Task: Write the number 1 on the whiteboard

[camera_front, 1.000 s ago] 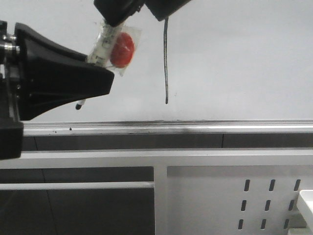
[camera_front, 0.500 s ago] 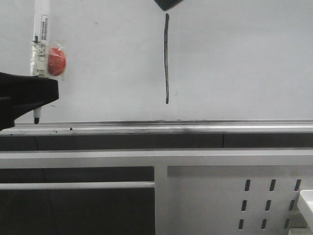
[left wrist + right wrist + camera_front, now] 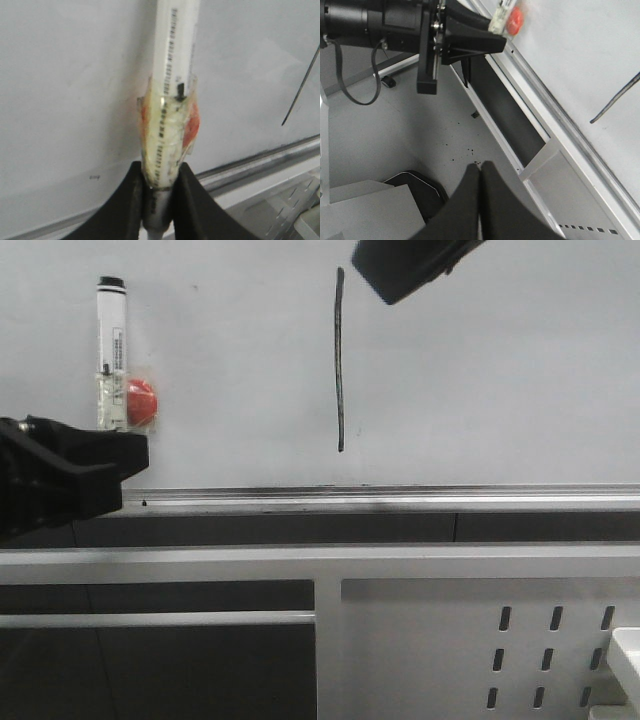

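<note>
Currently, front view:
Whiteboard [image 3: 480, 390]: fills the upper part of the view, with the silver ledge [image 3: 400, 498] along its lower edge.
Number 1 [image 3: 340, 360]: one thin dark stroke, nearly vertical, on the board just right of centre; its lower end stops well above the ledge.
Left gripper [image 3: 70, 475]: black, at the left edge, level with the ledge, clamped on the lower part of the marker pen [image 3: 110, 350].
Marker pen: white barrel, upright, black cap on top, with a red piece [image 3: 141, 402] taped to its side; well apart from the stroke.
Right gripper [image 3: 410, 265]: dark shape at the top edge, just right of the stroke's upper end; finger state cannot be told from this view.
Perforated panel [image 3: 550, 650]: white, lower right, below the ledge.

Left wrist view:
Left gripper [image 3: 159, 200]: both fingers pressed against the pen [image 3: 172, 90] barrel, below the tape wrap.
Stroke [image 3: 300, 85]: partly visible at the frame edge.

Right wrist view:
Right gripper [image 3: 480, 195]: fingers closed together, nothing between them.
Left gripper [image 3: 485, 42]: holds the taped pen [image 3: 502, 17] in front of the board [image 3: 580, 60].
Stroke [image 3: 615, 102]: lower end visible on the board.
</note>
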Tool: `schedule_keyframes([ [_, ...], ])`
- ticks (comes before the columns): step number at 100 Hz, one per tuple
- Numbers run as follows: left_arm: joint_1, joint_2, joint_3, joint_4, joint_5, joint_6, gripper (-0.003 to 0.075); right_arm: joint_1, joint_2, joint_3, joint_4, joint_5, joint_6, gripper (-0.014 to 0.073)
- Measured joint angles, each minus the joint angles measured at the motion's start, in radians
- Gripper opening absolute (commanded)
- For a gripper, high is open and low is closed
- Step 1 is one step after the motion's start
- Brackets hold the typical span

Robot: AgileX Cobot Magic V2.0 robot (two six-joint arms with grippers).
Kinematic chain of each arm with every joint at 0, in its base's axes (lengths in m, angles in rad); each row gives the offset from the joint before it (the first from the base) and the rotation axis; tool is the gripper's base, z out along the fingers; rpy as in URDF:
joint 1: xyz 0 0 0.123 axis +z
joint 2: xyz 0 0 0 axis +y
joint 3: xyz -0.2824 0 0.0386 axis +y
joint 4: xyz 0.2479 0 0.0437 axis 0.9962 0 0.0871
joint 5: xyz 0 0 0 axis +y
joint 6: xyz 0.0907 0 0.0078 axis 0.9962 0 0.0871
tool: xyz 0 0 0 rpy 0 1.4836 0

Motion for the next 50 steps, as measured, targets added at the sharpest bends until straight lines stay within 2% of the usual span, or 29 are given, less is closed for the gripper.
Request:
schedule_keyframes([
  [50, -0.004, 0.006, -0.055, 0.012, 0.003, 0.003, -0.002, 0.0, -0.002, 0.0, 0.0, -0.008, 0.0, -0.0069],
])
